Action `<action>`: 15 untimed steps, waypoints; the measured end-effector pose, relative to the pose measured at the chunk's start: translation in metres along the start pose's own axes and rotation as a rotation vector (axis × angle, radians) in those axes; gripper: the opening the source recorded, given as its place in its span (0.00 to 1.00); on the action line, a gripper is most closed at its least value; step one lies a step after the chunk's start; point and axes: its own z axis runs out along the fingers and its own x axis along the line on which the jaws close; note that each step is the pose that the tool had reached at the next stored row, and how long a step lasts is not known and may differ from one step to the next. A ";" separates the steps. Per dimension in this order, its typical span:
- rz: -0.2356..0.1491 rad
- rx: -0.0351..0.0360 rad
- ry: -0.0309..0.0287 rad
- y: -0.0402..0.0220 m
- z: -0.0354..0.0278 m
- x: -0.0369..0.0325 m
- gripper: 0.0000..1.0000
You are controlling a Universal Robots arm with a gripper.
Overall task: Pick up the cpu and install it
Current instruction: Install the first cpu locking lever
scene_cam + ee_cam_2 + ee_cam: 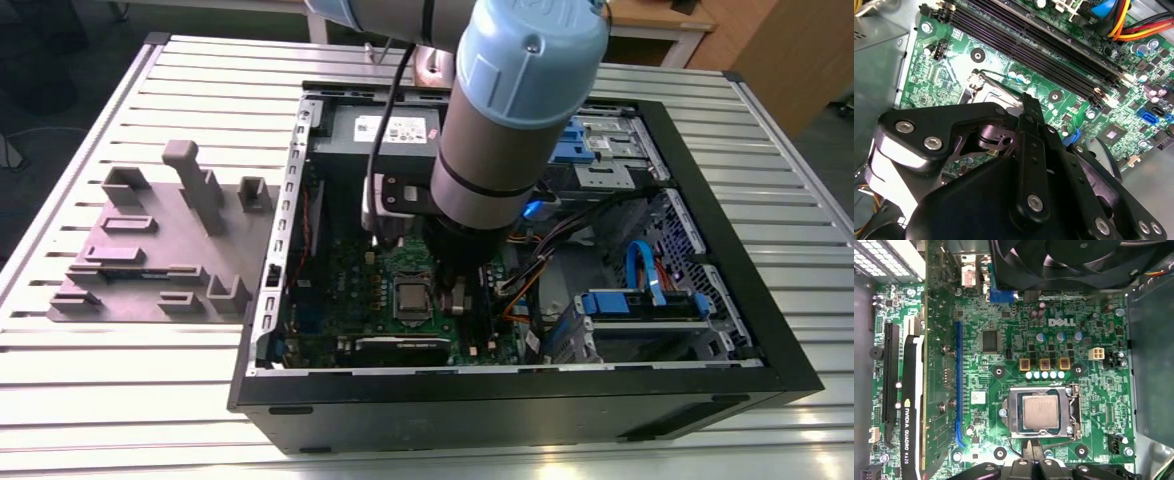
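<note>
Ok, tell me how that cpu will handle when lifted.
The cpu looks flat and rigid, so it probably won't flex. Its smooth metal top may be slippery. Lying low inside the socket frame, it likely offers little edge to grip.

The arm [527,40] is held nearly upright in the upper middle of the exterior view, its grey wrist segment [497,160] turned downward. The black gripper [458,295] is pointed straight down at the frame's centre. In the first wrist view its fingertips [1028,446] appear drawn together, with nothing gripped between them.
</note>
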 end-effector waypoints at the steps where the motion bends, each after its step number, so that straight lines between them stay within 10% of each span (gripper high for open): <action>1: -0.006 0.0000 0.0006 0.0002 0.0002 0.0001 0.10; 15: -0.050 0.0014 0.0030 0.0002 0.0069 0.0012 0.10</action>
